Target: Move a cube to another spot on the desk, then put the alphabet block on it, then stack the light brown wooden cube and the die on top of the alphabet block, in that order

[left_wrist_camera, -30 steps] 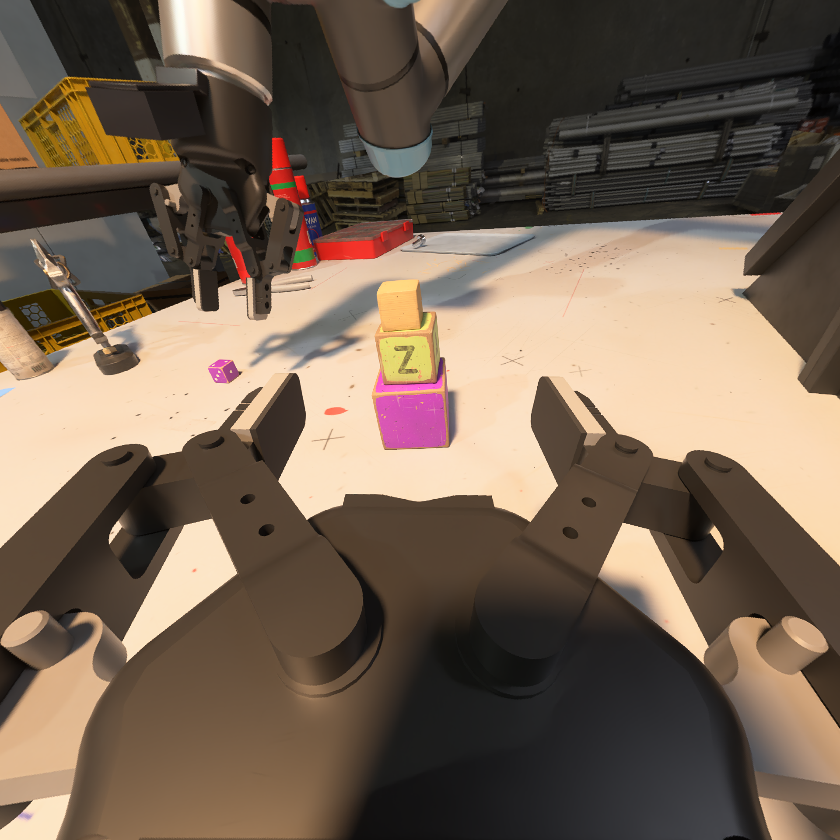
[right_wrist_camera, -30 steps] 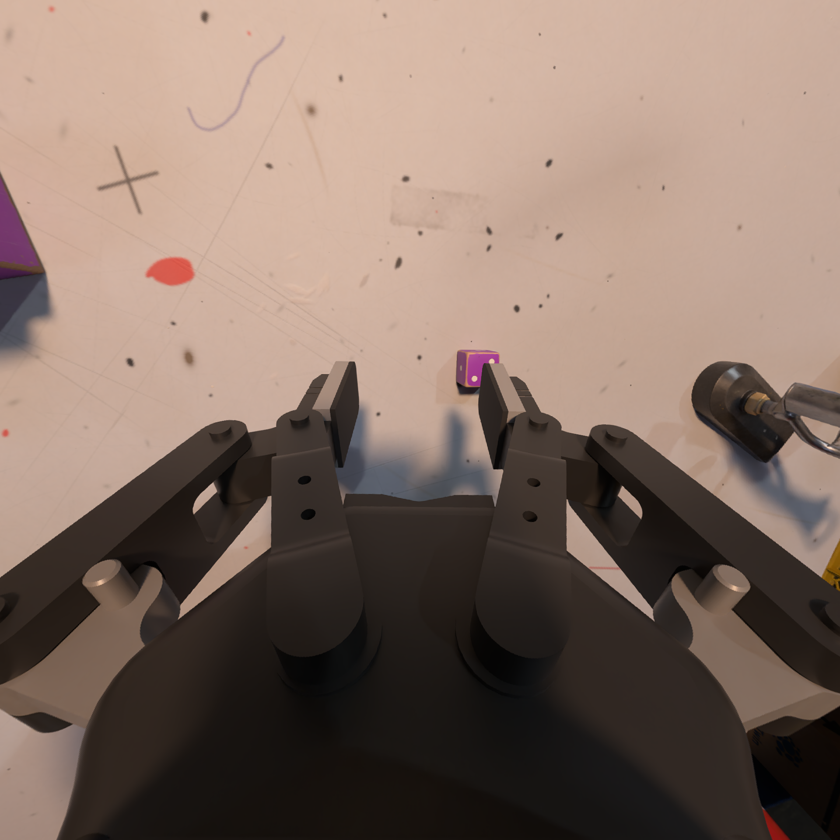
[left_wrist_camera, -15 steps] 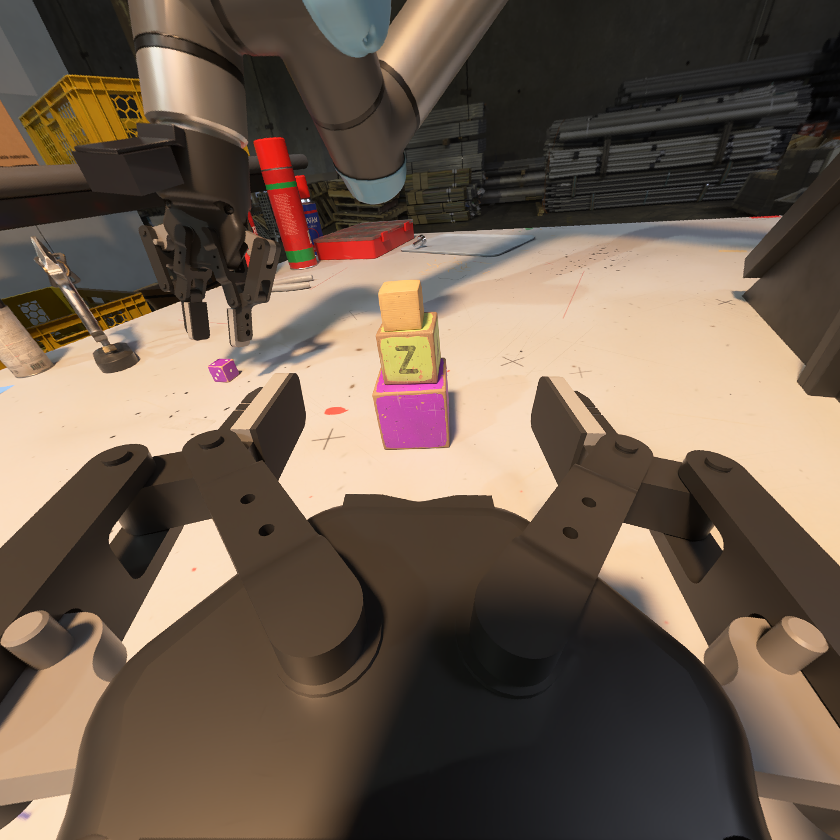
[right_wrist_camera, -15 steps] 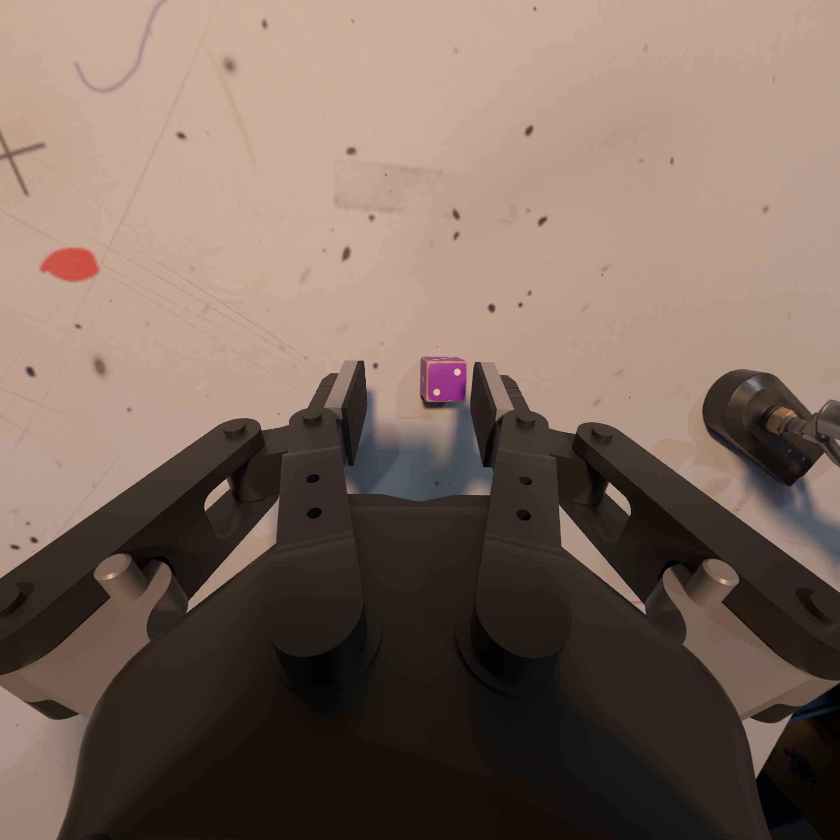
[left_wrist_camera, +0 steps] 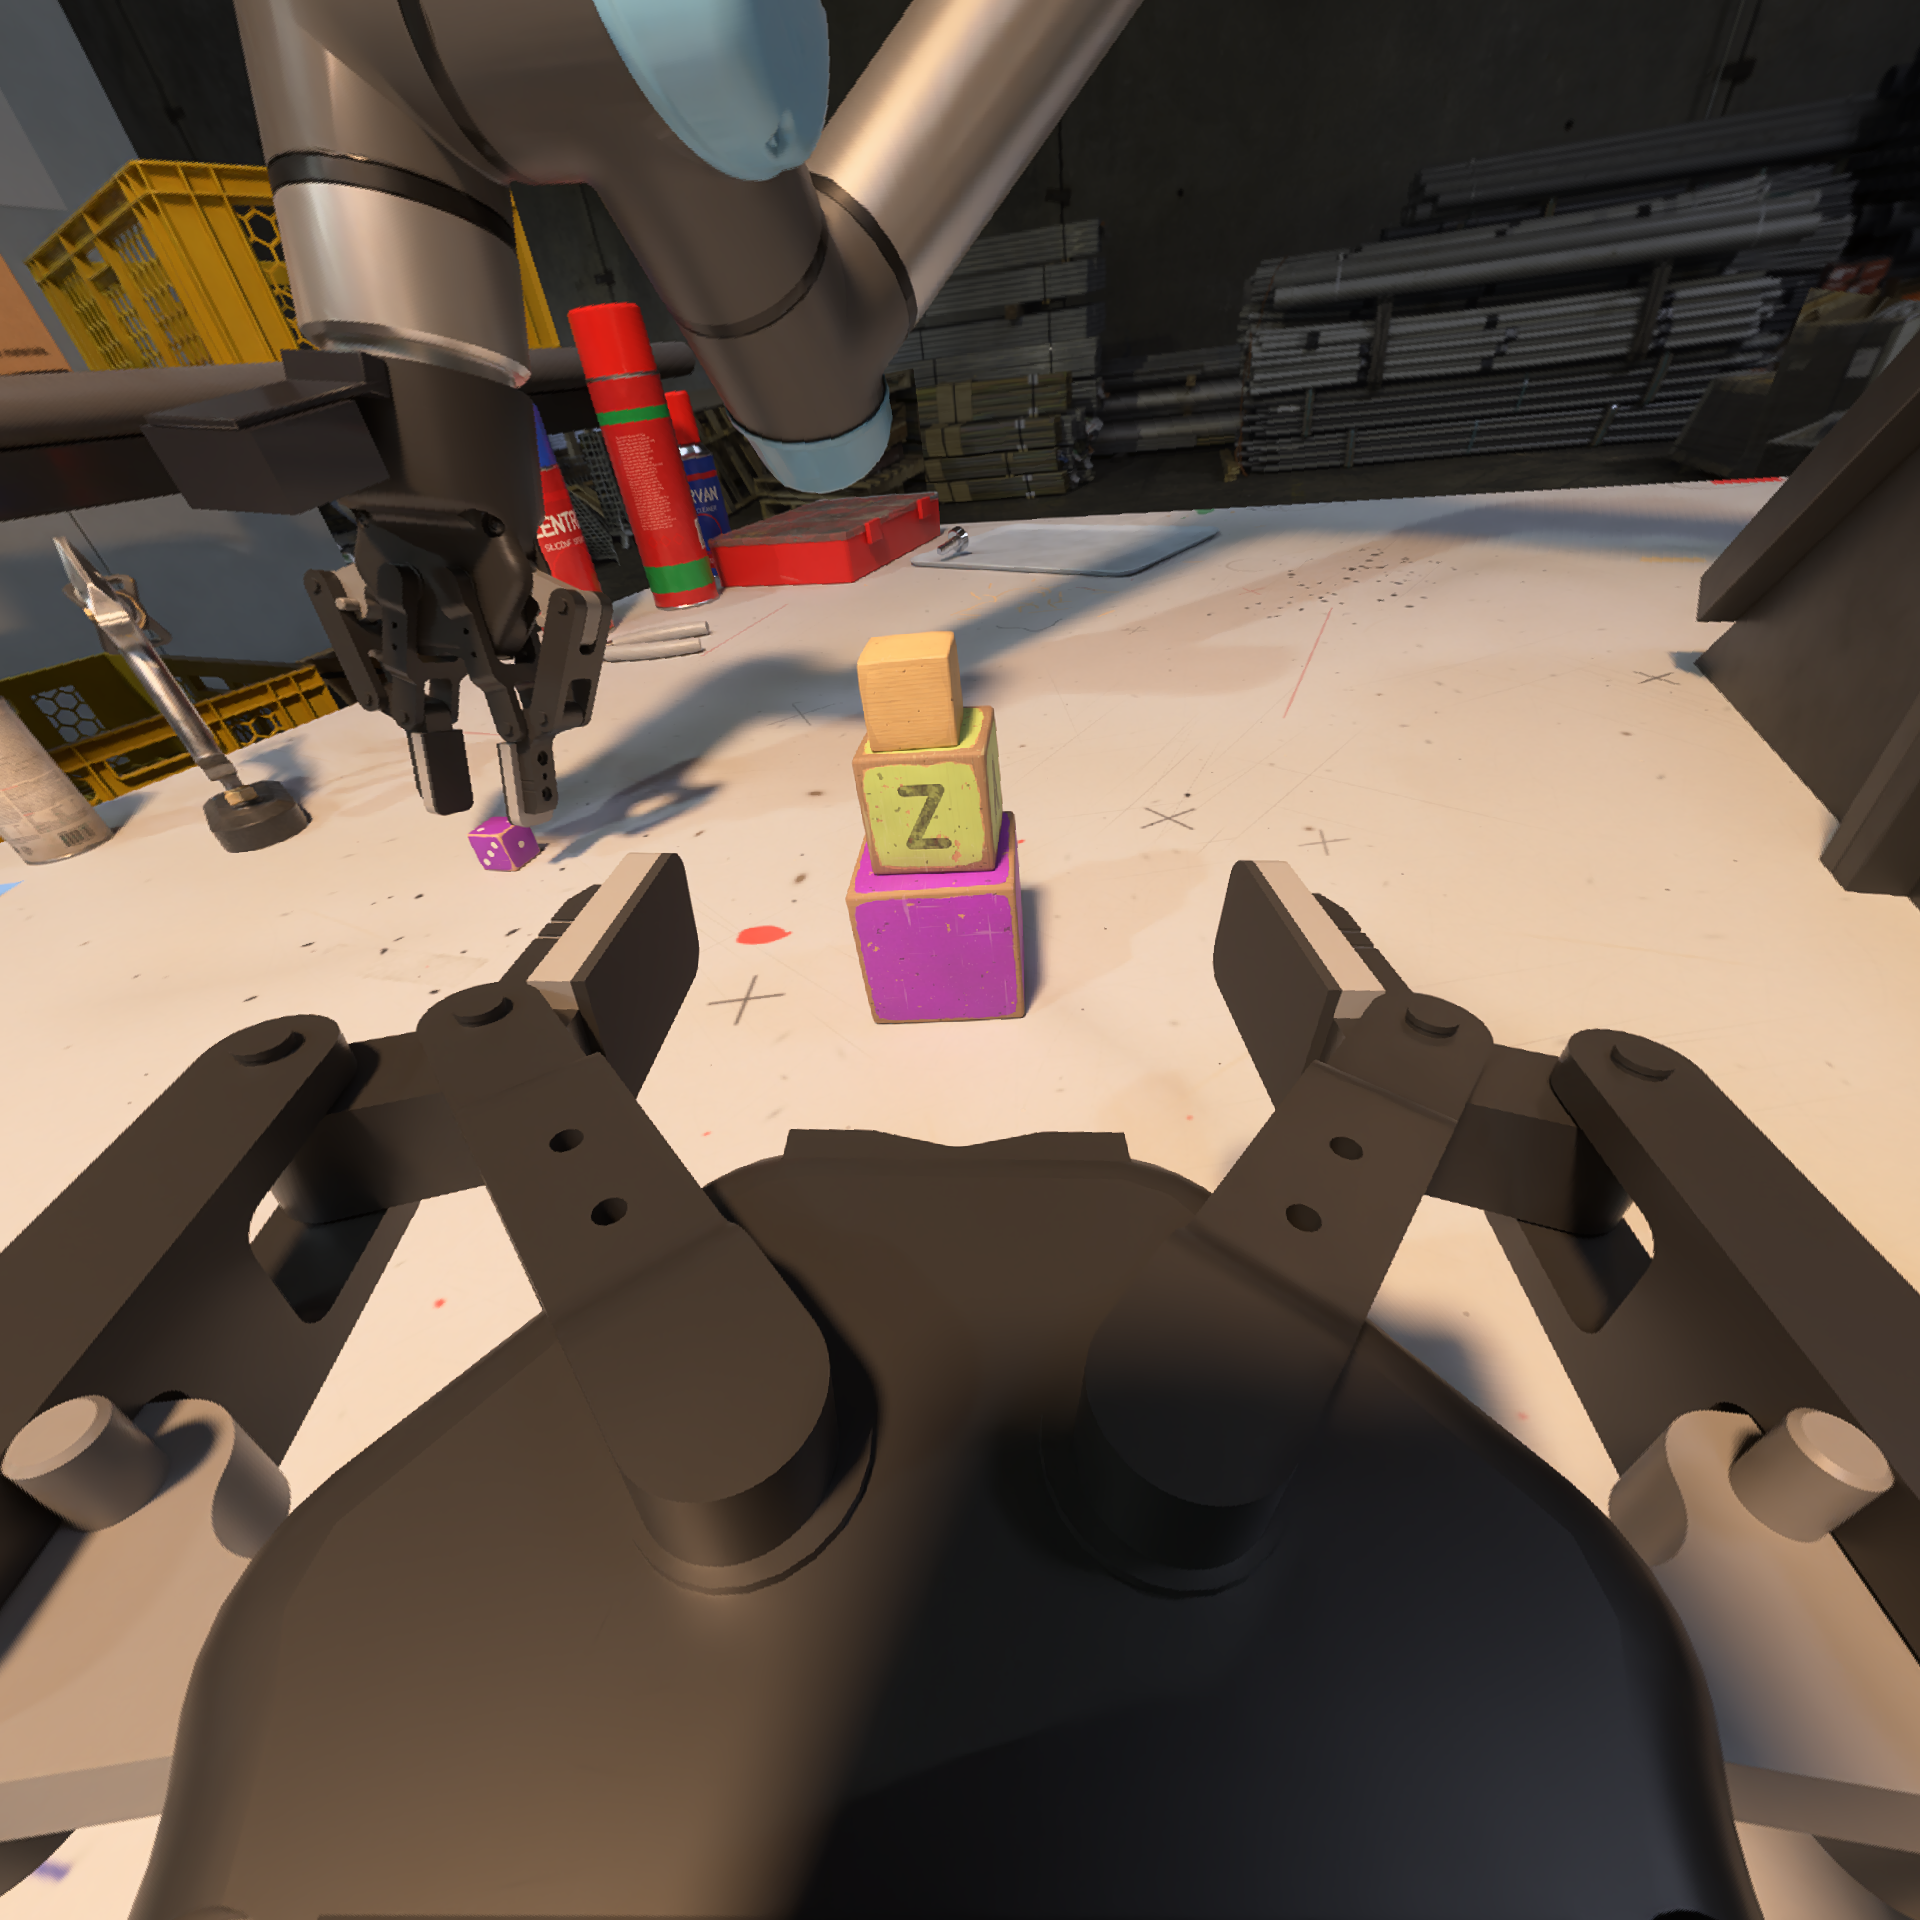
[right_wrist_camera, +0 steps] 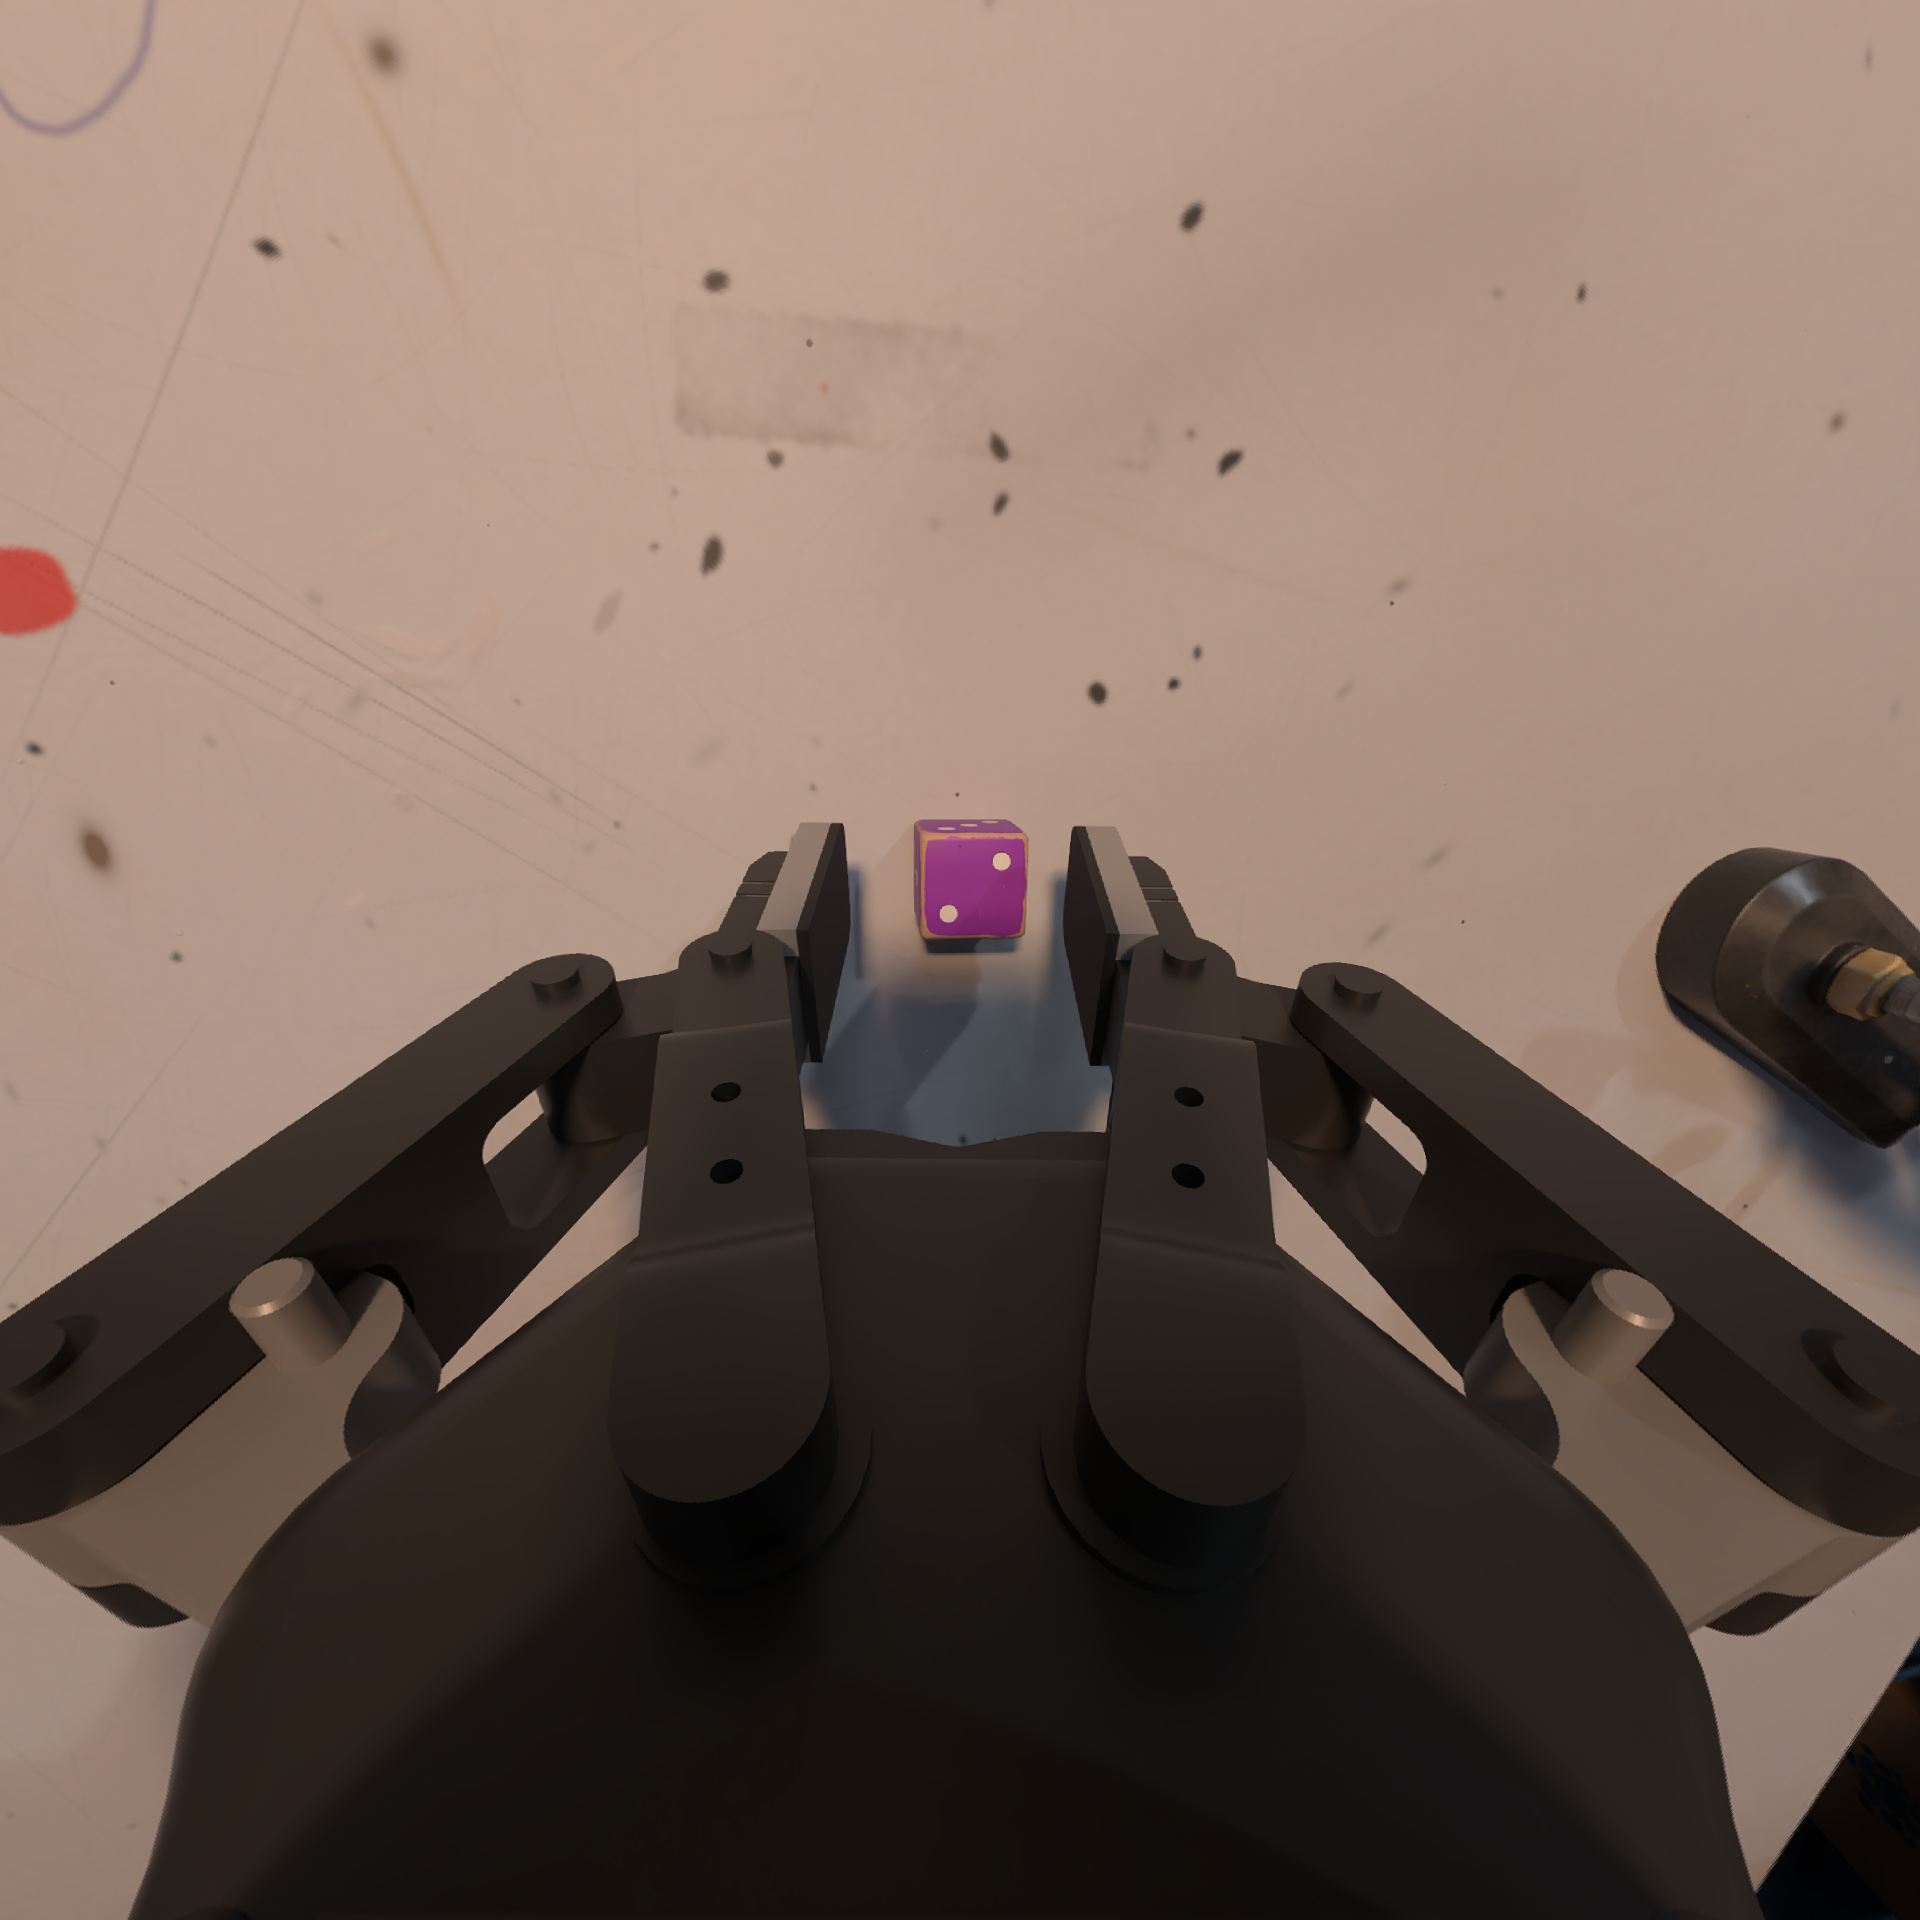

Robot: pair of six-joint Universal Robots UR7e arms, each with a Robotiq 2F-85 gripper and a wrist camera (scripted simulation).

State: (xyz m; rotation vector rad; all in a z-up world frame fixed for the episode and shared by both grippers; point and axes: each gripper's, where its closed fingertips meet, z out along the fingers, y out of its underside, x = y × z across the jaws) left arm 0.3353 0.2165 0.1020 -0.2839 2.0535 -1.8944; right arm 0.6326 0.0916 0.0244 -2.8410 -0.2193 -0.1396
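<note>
Purple die [right_wrist_camera: 970, 879] btwn right gripper [right_wrist_camera: 957, 883] pads, apart | left gripper [left_wrist_camera: 951, 935] wide apart | cube stack [left_wrist_camera: 930, 826] in left view only

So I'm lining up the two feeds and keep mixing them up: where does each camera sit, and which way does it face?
Left wrist view: on the left gripper, low, facing across the desk at the block stack; own open fingers show.
Right wrist view: on the right gripper, facing down at the die between its open fingers.
Shared: the die, the right gripper and the red spot.
</note>
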